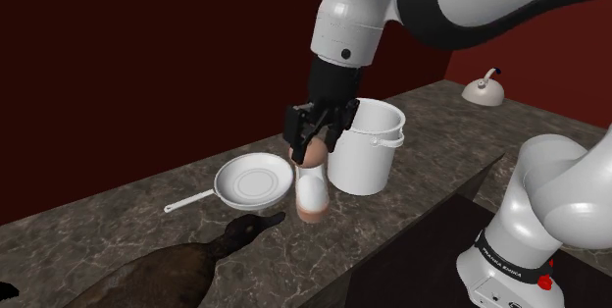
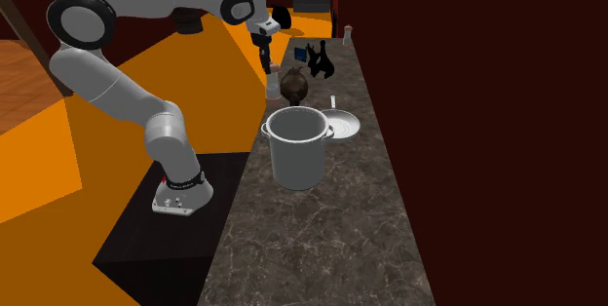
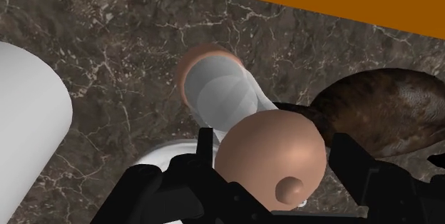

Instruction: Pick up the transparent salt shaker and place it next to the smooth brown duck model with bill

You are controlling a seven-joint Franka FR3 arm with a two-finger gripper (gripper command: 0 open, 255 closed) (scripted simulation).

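Wrist view: hand (image 3: pixel 278 150) pinching salt shaker (image 3: pixel 221 94) by its cap (image 3: pixel 260 133), near duck (image 3: pixel 378 108). Lower straight onto desk (image 3: pixel 107 30) beside duck; release only after seating base flat.

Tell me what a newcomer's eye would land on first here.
The black gripper clasps the rounded brownish top of an upright see-through salt shaker on the dark marbled counter. A big brown duck lies at the shoulder view's lower left, its bill nearly at the shaker's base; a white pot and white frying pan stand just behind.
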